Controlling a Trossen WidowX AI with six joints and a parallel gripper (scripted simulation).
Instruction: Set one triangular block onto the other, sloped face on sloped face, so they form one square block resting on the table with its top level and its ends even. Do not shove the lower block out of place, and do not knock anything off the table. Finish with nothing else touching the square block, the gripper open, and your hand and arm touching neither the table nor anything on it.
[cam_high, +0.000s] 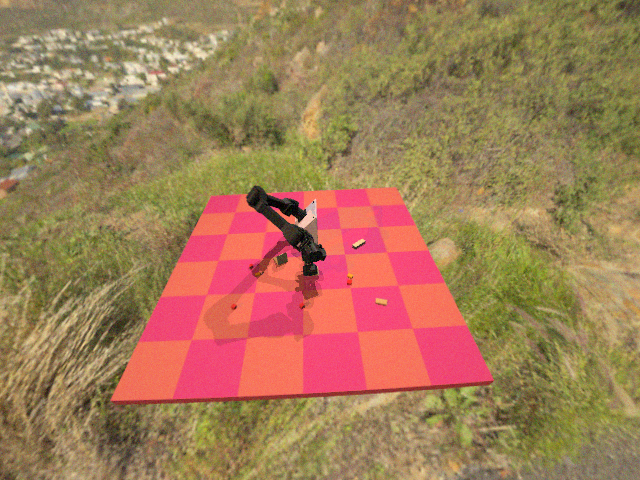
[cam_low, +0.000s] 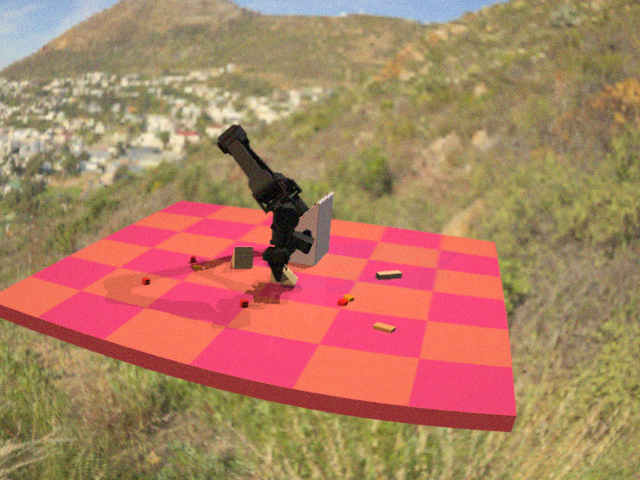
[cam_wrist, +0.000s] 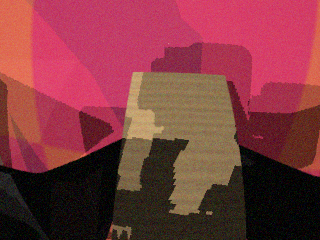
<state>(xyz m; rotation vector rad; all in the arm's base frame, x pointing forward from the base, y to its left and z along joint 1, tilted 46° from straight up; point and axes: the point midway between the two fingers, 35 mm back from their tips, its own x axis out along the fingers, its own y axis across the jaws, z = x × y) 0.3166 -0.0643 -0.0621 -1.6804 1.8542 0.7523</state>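
My gripper (cam_high: 310, 270) (cam_low: 280, 274) is shut on a pale wooden triangular block (cam_low: 289, 277) (cam_wrist: 200, 110). It holds the block tilted in the exterior view, a little above the table, as the shadow below suggests. In the wrist view the block stands between the two dark fingers, and its far end sticks out past them. In the top view the hand hides it. The other triangular block (cam_high: 280, 259) (cam_low: 242, 257) stands on the table to the left of the gripper in the top and exterior views, its near face dark in shade. Its slope is hard to make out.
A pale upright panel (cam_high: 308, 223) (cam_low: 322, 233) stands close behind the hand. A long wooden block (cam_high: 358, 243) (cam_low: 388, 274) and a smaller one (cam_high: 381, 301) (cam_low: 384, 327) lie to the right. Small red cubes (cam_high: 302, 305) (cam_low: 244, 303) and yellow pieces lie around.
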